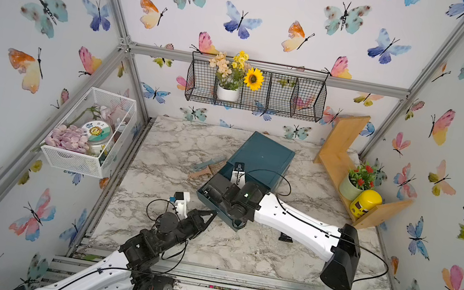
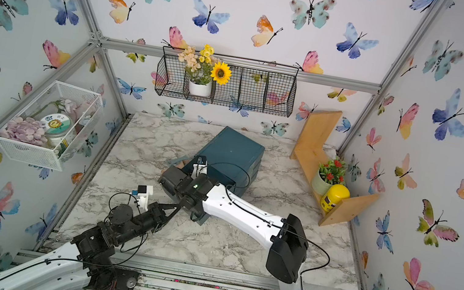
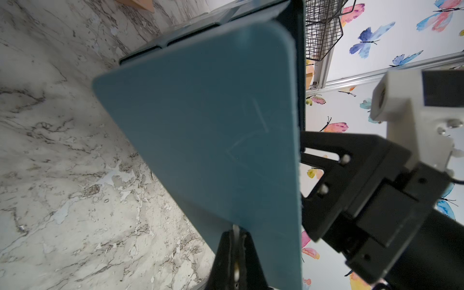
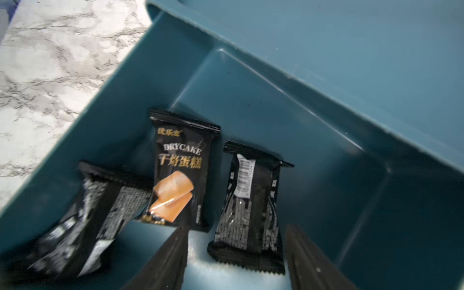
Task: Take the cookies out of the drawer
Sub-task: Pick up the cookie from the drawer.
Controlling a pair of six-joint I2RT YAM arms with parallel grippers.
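Observation:
The teal drawer [image 4: 251, 105] stands pulled out of its teal cabinet [image 1: 260, 157] in the middle of the marble table. Three black cookies packets lie on its floor: one face up with a tan biscuit picture [image 4: 180, 170], one face down with a barcode [image 4: 251, 200], and a blurred one [image 4: 88, 213] by the side wall. My right gripper [image 4: 236, 227] is down inside the drawer, open, a finger on either side of the barcode packet's near end. My left gripper [image 1: 212, 213] is shut, its tips against the edge of the drawer's front panel [image 3: 213, 125].
A teal and wood brush [image 1: 207, 165] lies left of the cabinet. A small dark thing [image 1: 285, 237] sits on the table under my right forearm. A wooden shelf [image 1: 338, 158] with a plant pot and a yellow jar stands at the right. A white mesh basket [image 1: 83, 158] hangs on the left wall.

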